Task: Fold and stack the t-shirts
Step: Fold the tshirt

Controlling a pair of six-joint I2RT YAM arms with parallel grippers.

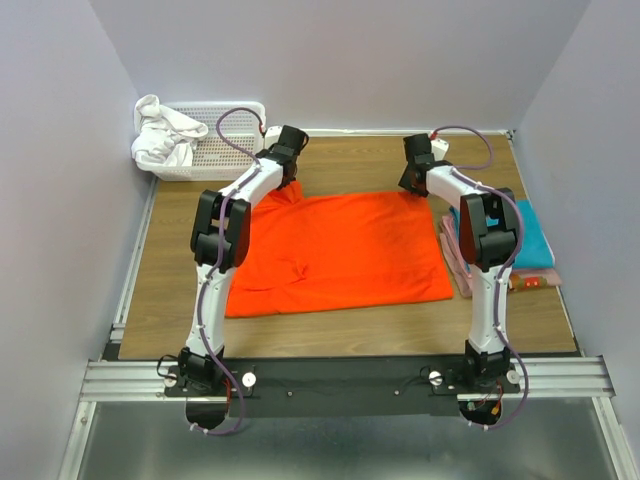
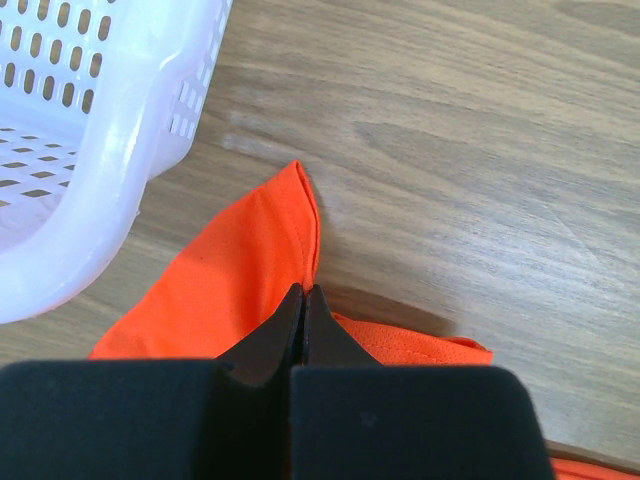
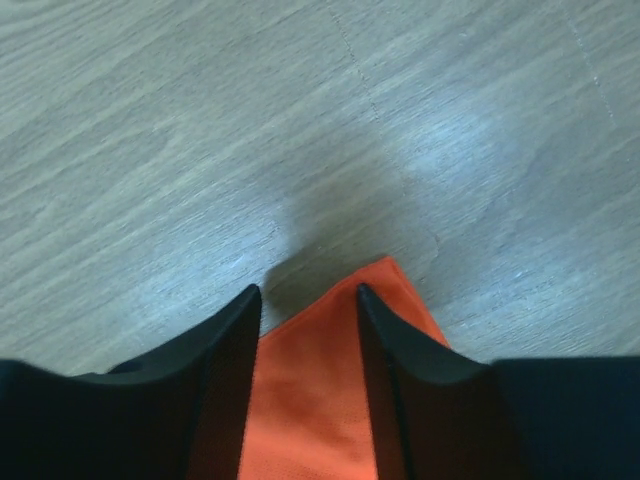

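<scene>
A bright orange t-shirt (image 1: 340, 250) lies spread flat in the middle of the wooden table. My left gripper (image 1: 285, 178) is at its far left corner; in the left wrist view the gripper (image 2: 303, 293) is shut, pinching a raised fold of the orange cloth (image 2: 240, 270). My right gripper (image 1: 414, 184) is at the far right corner; in the right wrist view it (image 3: 308, 292) is open, with its jaws on either side of the orange corner (image 3: 320, 380). A stack of folded shirts (image 1: 530, 235), teal on top with pink and patterned edges below, lies at the right.
A white plastic basket (image 1: 225, 125) with a white cloth (image 1: 160, 140) draped over its left rim stands at the back left, close to my left gripper; its wall also shows in the left wrist view (image 2: 110, 150). Walls close in the table on three sides.
</scene>
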